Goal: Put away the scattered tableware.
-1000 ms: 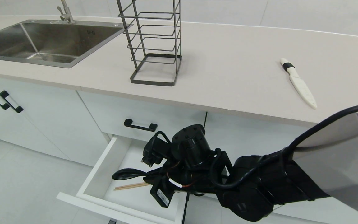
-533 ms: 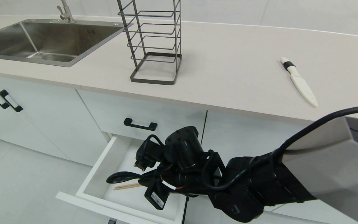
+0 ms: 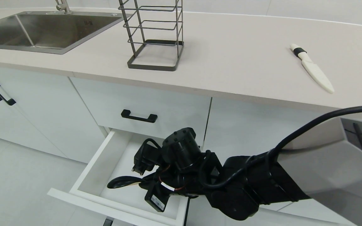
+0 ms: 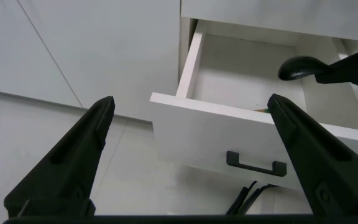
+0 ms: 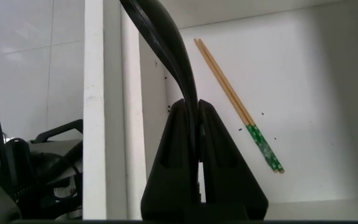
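Hand (image 3: 142,182) of right arm holds spoon (image 3: 120,182) above open drawer (image 3: 91,163).

Bright, even, diffuse light with faint soft shadows across the countertop (image 3: 231,56).

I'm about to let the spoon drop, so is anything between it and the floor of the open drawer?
Nothing visible blocks it. The right claw holds the black spoon over the open drawer, whose top is uncovered. A pair of chopsticks lies on the drawer floor close by; the spoon may land near or on them.
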### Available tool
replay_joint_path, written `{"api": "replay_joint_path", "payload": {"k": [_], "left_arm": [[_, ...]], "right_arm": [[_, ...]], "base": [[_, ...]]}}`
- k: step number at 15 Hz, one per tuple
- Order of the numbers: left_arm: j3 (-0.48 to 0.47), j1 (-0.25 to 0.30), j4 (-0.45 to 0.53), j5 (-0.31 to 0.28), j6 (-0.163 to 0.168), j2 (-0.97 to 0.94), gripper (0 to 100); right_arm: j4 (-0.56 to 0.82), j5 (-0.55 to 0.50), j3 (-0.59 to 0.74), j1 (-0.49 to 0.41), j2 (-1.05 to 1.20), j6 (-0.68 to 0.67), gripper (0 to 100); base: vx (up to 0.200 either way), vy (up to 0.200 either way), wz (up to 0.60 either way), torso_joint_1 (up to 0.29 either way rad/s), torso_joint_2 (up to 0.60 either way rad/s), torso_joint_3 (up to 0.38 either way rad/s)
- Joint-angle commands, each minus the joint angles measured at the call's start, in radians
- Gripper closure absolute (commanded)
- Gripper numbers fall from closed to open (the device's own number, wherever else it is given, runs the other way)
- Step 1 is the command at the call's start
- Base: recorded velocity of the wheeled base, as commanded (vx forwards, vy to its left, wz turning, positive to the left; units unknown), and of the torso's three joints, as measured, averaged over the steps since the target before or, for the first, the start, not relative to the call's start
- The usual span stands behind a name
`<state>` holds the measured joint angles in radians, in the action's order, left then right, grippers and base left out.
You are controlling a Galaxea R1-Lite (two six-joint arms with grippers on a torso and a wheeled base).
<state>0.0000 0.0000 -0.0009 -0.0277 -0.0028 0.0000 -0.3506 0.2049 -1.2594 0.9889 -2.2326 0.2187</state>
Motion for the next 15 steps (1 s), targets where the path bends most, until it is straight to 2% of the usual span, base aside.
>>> {"api": "replay_joint_path", "payload": {"k": [1, 5, 15], "left_arm": [[0.0, 0.0, -0.001, 0.0, 0.0, 0.002, 0], [0.0, 0.0, -0.001, 0.0, 0.0, 0.002, 0], [0.0, 0.0, -0.001, 0.0, 0.0, 0.002, 0]], "right_arm": [[0.019, 0.001, -0.049, 0.0, -0.019, 0.004, 100], [0.039, 0.001, -0.092, -0.001, -0.053, 0.059, 100], [0.05, 0.001, -0.18, -0.023, -0.156, 0.057, 100]], "base": [[0.0, 0.0, 0.0, 0.0, 0.0, 0.0], [0.0, 0.0, 0.0, -0.001, 0.01, 0.012], [0.0, 0.0, 0.0, 0.0, 0.0, 0.0]]}}
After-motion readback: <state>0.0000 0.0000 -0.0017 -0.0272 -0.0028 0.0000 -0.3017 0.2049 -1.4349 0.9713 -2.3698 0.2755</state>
